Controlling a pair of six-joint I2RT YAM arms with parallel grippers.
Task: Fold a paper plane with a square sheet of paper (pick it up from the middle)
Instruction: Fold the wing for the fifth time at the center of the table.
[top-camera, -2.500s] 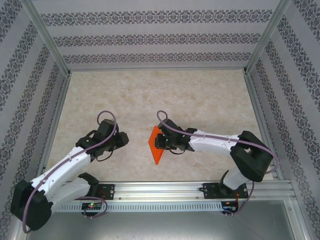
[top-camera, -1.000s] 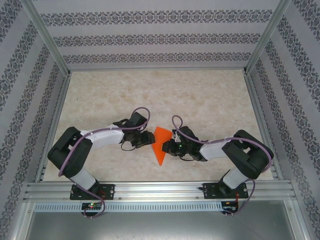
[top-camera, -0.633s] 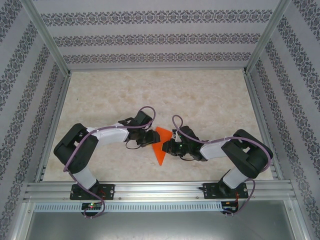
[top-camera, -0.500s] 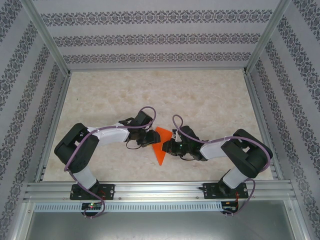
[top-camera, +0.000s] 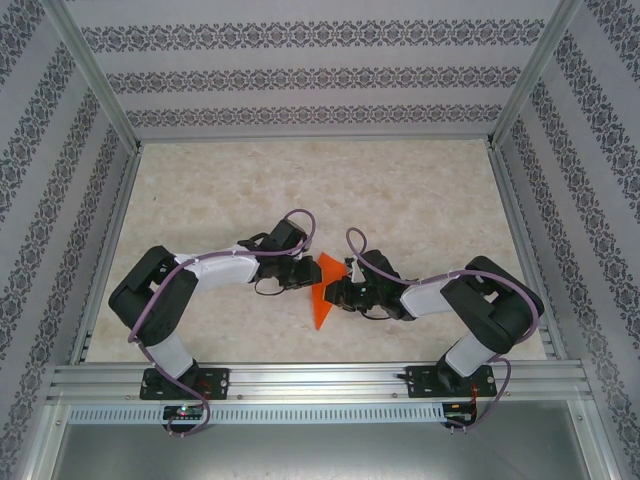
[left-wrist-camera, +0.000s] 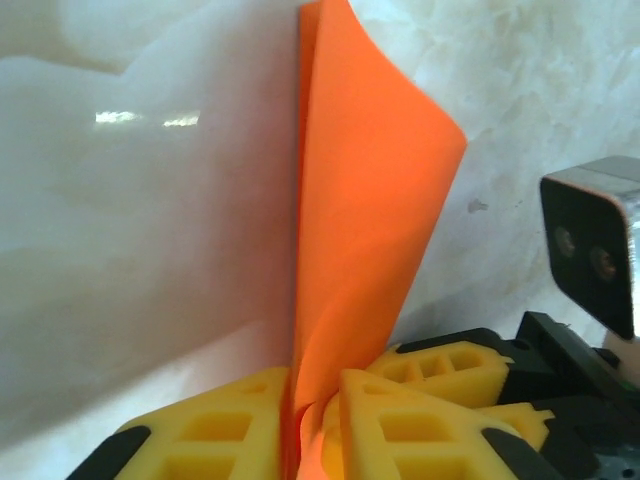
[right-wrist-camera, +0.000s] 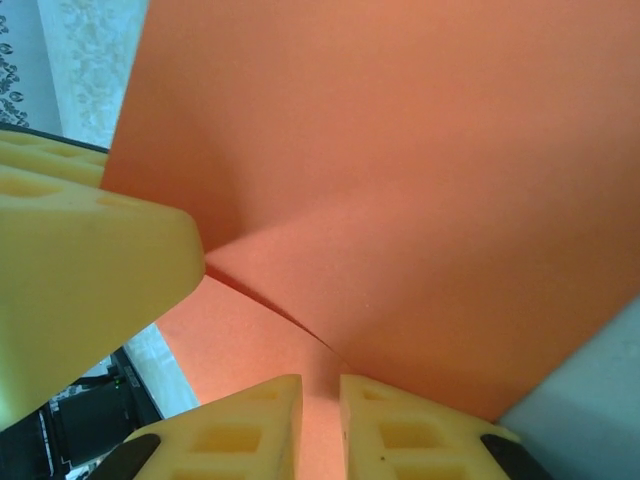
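- main risk: once you have two grips on one thin sheet, if the arms pull apart or twist out of step, it tears at a pinch point or slides out of one pair of pads.
- left gripper: its fingers are nipped almost together on the doubled lower edge, with only paper between them. the bite looks shallow to me, so a small tug could free it.
- right gripper: also nearly closed, with paper running down into the narrow slot between its fingers. a soft buckle sits just above its tips, and if you squeeze or push there you'll set a stray crease off the fold line.
- position: the sheet is held just beyond the middle of the near rail, long point aimed back at the rail. the left gripper sits slightly further from the rail than the right.
- i can't tell whether that point touches the table. if it does, dragging will bend the tip.
- look: bright orange and unmarked, doubled into a narrow tapering shape. the free flap curls open rather than lying flat — the fold isn't pressed, so it's not a plane yet.
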